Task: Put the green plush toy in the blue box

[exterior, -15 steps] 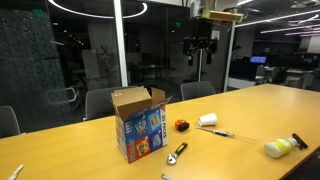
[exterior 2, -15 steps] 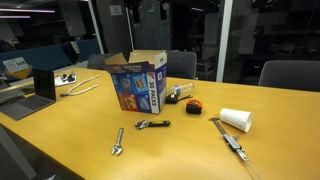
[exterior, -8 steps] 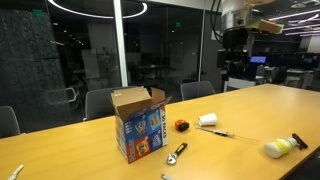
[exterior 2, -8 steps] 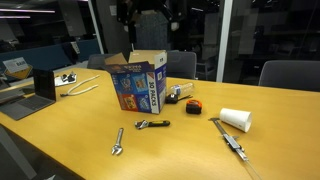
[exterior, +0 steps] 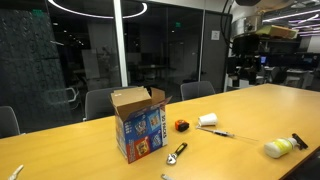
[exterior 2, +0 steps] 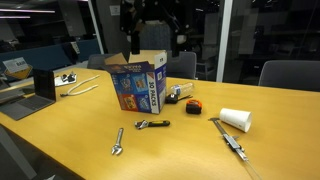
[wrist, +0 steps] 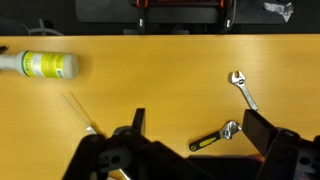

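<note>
One open blue box (exterior: 141,124), contents hidden

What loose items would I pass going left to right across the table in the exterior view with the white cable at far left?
White cable → silver wrench → black-handled wrench → small orange tool → white cup. The blue box spans both wrenches, so it is left out.

I see the blue box (exterior: 140,132) standing upright on the counter (exterior: 70,152), left of centre in an exterior view. Its sides are printed blue, its top flaps open, and the inside is brown cardboard. The green-labelled bottle (exterior: 278,148) lies on its side near the counter's right edge, well apart from the box. In the wrist view the bottle (wrist: 42,65) appears elongated, yellow-green with a white end. I cannot tell its texture.
</note>
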Action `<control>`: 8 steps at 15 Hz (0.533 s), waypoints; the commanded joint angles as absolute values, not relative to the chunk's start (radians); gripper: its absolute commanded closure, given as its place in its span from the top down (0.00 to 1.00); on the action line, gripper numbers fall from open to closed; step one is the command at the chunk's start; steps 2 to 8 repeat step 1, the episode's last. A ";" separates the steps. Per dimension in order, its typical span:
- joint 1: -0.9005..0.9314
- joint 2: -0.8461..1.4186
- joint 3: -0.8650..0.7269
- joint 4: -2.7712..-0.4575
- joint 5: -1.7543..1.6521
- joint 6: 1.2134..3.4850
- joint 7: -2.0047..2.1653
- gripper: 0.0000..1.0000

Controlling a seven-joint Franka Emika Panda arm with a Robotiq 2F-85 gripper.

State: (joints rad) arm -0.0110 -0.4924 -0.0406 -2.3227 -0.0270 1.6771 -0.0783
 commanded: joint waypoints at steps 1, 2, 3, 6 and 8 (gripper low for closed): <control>-0.012 -0.492 -0.040 -2.321 -0.026 1.675 -0.077 1.00; -0.012 -0.492 -0.040 -2.321 -0.026 1.675 -0.077 1.00; -0.012 -0.492 -0.040 -2.321 -0.026 1.675 -0.077 1.00; -0.012 -0.492 -0.040 -2.321 -0.026 1.675 -0.077 1.00; -0.012 -0.492 -0.040 -2.321 -0.026 1.675 -0.077 1.00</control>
